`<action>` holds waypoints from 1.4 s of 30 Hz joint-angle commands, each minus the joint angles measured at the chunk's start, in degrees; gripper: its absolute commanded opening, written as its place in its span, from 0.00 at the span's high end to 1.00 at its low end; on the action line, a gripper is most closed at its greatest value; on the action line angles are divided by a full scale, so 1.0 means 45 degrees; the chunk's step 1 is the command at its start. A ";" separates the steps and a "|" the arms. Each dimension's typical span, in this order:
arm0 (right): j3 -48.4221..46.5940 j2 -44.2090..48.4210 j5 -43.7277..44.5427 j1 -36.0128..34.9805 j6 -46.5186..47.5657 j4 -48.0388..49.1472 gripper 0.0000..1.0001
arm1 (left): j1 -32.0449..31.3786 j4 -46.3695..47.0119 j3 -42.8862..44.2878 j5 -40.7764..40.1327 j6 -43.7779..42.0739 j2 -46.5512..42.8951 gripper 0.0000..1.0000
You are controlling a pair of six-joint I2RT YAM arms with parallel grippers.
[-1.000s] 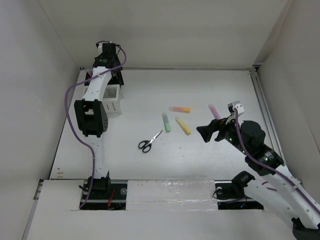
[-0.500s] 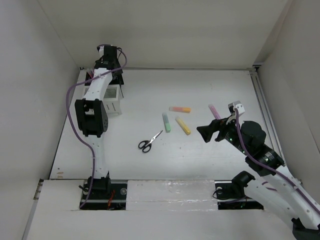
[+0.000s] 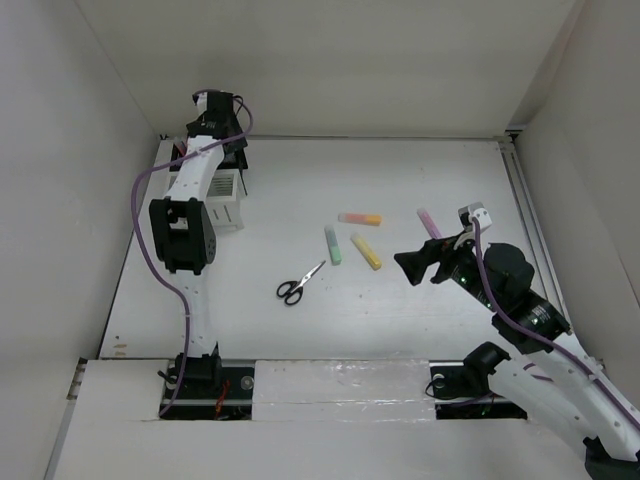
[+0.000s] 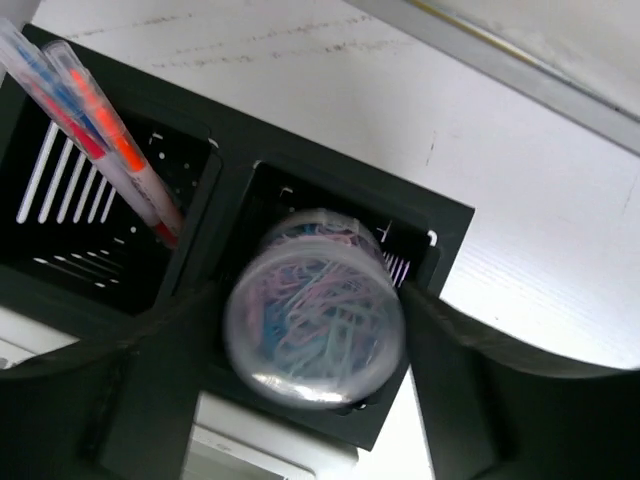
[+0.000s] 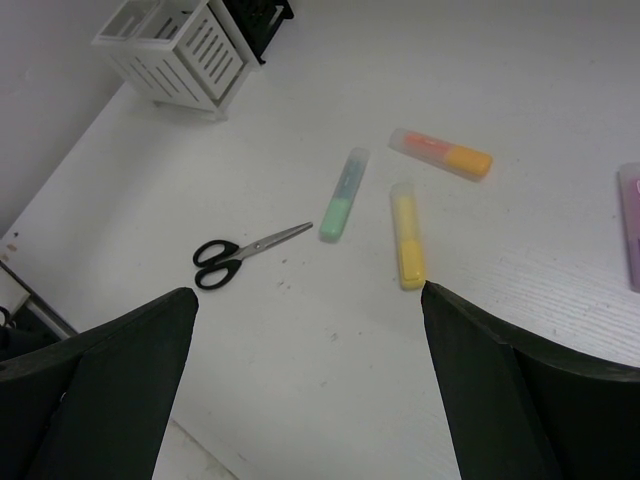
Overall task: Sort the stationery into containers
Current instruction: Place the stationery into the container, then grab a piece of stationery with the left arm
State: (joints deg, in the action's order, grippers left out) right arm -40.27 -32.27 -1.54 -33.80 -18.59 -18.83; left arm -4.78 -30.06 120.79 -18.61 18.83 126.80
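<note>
left arm [image 3: 192,185]: stretches from its near-left base to the far-left corner; its wrist is over the black holder [image 3: 240,158]; fingers hidden from here
white organizer [image 3: 226,200]: on the near side of the black holder; partly covered by the left arm
scissors [image 3: 300,282]: flat on the table [image 3: 400,170]; black handles near-left, blades pointing toward the green marker [image 3: 333,245]
markers: green and yellow marker [image 3: 366,251] side by side; orange marker [image 3: 359,218] just beyond them; pink marker [image 3: 428,222] apart to the right
right gripper [image 3: 408,267]: above the table, right of the yellow marker, near the pink one; holds nothing
</note>
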 commanded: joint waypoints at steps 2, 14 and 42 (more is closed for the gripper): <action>0.0062 0.0101 -0.0165 0.0070 -0.0205 0.0513 0.00 | 0.0046 -0.0271 0.0794 -0.0394 0.0268 -0.1458 0.23; 0.0062 -0.0737 -0.0283 0.0070 -0.0089 0.1000 0.00 | -0.0462 -0.0526 0.1810 0.0924 0.0034 -0.4737 0.00; -0.3767 -0.1500 0.4641 0.0070 -0.0029 -0.2905 0.00 | -0.8078 0.1897 -0.9228 0.0776 0.5306 -0.6034 0.00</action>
State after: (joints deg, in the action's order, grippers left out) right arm -56.27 -37.95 19.29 -33.76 -18.83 -31.07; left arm -37.52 -22.81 75.18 -11.77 38.94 95.57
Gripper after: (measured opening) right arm 0.999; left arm 0.997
